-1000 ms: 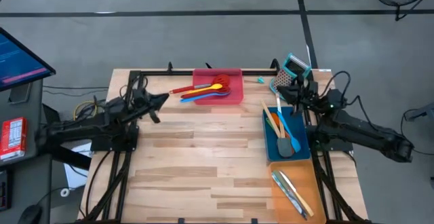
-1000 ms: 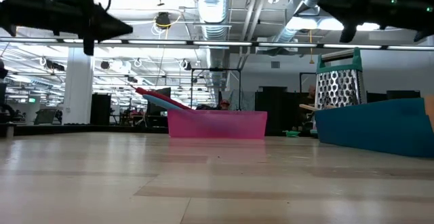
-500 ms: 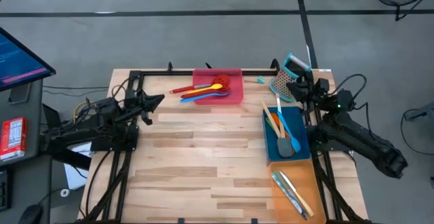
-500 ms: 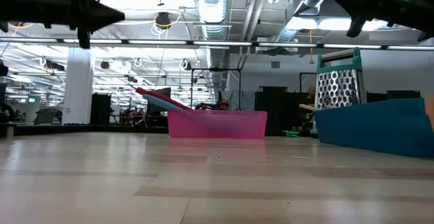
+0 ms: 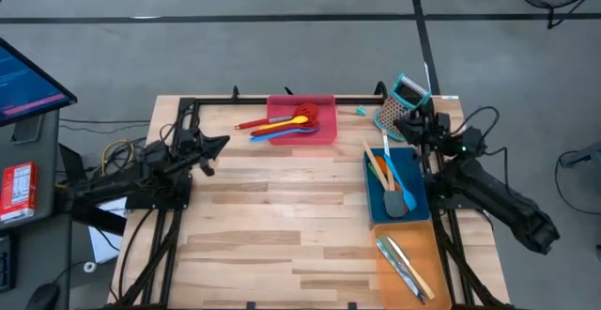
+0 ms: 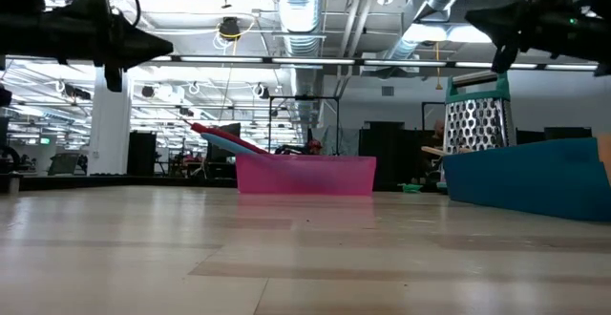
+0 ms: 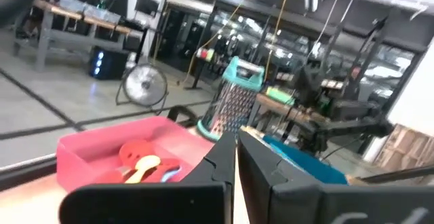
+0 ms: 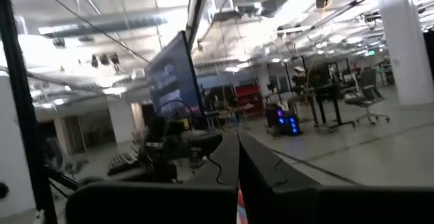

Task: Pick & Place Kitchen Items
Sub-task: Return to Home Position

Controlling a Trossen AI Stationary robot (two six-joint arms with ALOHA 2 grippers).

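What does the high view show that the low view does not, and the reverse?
Only the high view: the utensils lying in the blue tray and the silver cutlery. Only the low view: the ceiling ducts. Both: the red tray, the grater, the blue tray, and the left gripper and right gripper, raised over the table.

The worktop (image 5: 282, 225) is pale wooden planking, smooth with a soft sheen. On it the box grater (image 6: 474, 119) is bright perforated metal under a teal plastic cap. Just beside the grater the blue tray (image 5: 369, 193) is matt opaque plastic, while well apart from the grater the red tray (image 6: 305, 175) looks translucent and faintly glossy around smooth plastic spoons (image 5: 291, 122), and beyond the blue tray the orange tray (image 5: 390, 286) holds cutlery (image 5: 399, 258) of gleaming silvery metal.
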